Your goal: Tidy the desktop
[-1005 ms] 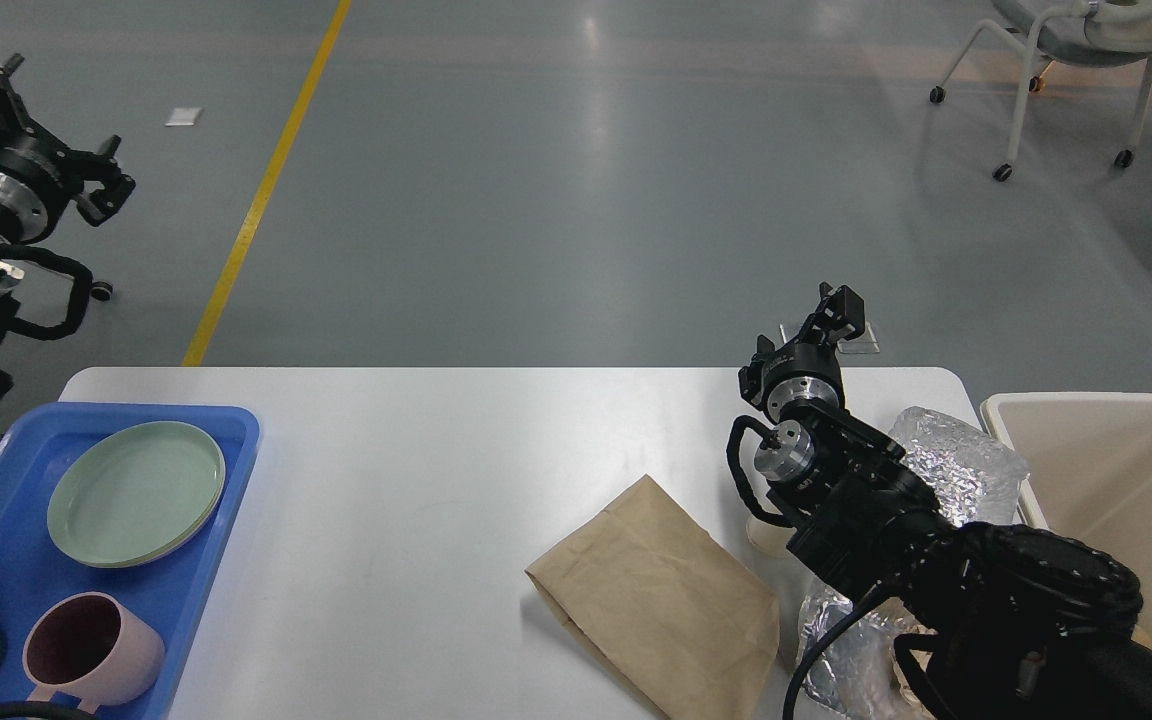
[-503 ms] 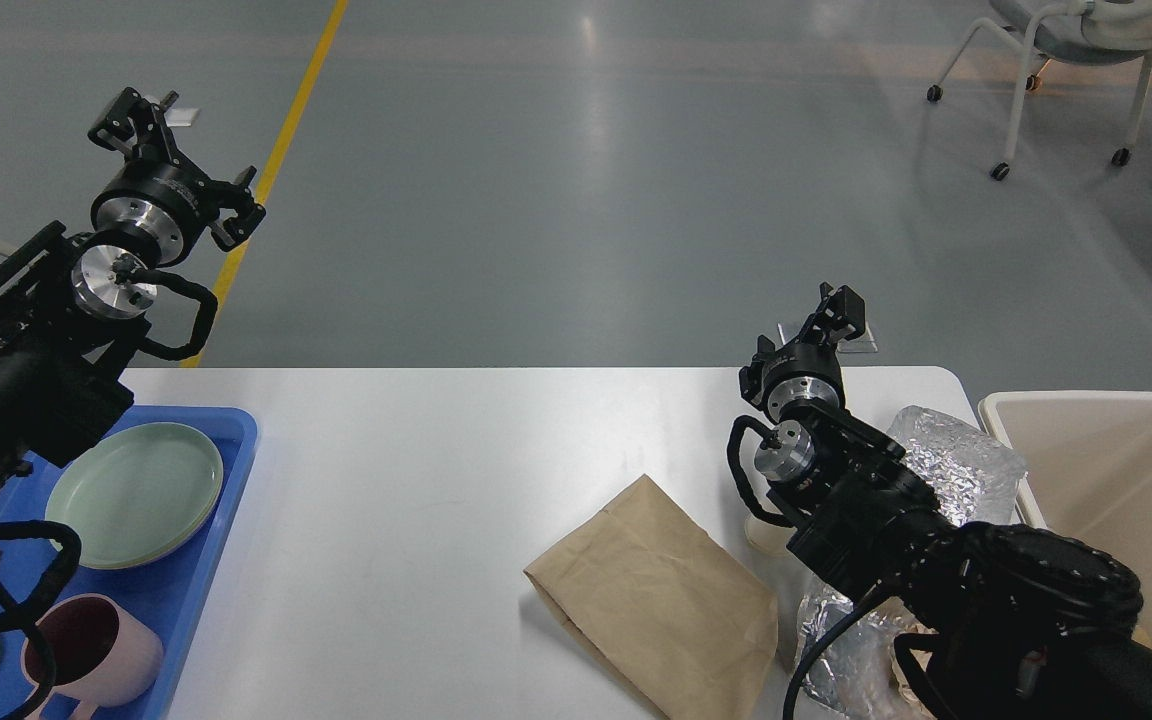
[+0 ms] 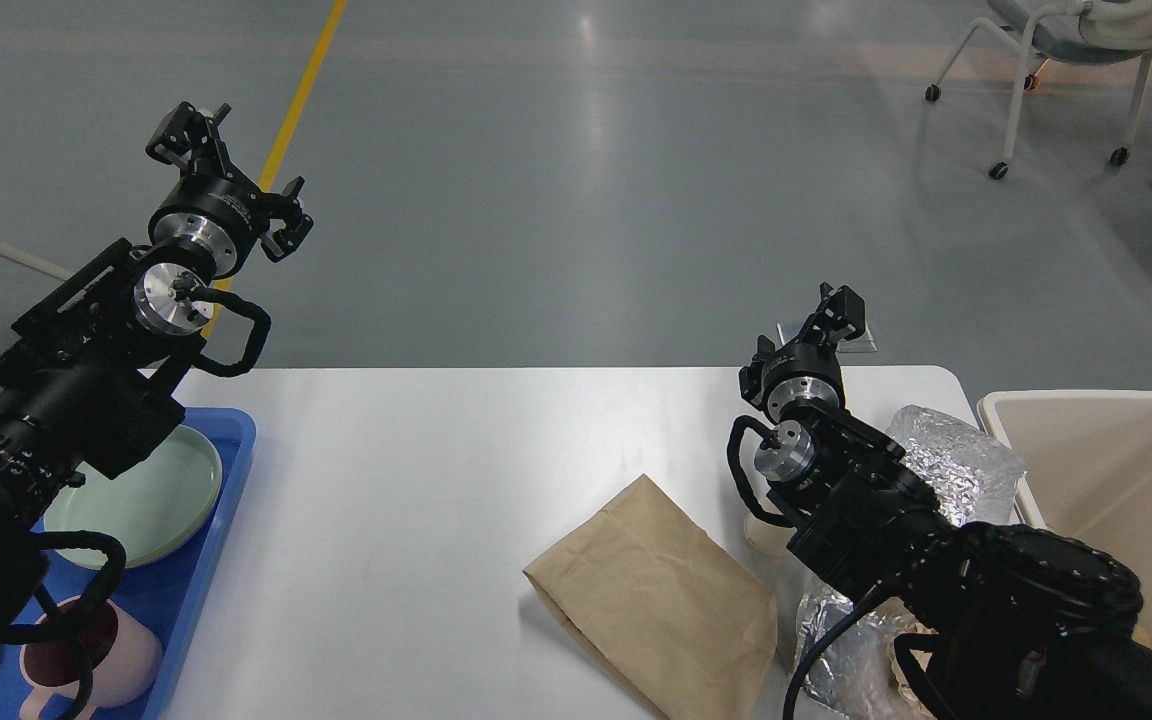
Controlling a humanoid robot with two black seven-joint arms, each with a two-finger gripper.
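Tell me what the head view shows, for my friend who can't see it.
A flat brown paper bag and crinkly silver foil wrap lie on the white desktop, beside a beige bin. Two black grippers, left and right, hang empty above.

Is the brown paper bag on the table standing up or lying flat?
Lying flat: the paper bag rests creased on the white desktop.

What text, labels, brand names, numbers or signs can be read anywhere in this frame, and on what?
None can be read.
Paper bag: plain brown, no print visible.
Green plate, pink mug, blue tray, beige bin: unmarked.
Foil bag: crinkled silver, no lettering that shows.
Left pincer and right pincer: no legible marking.
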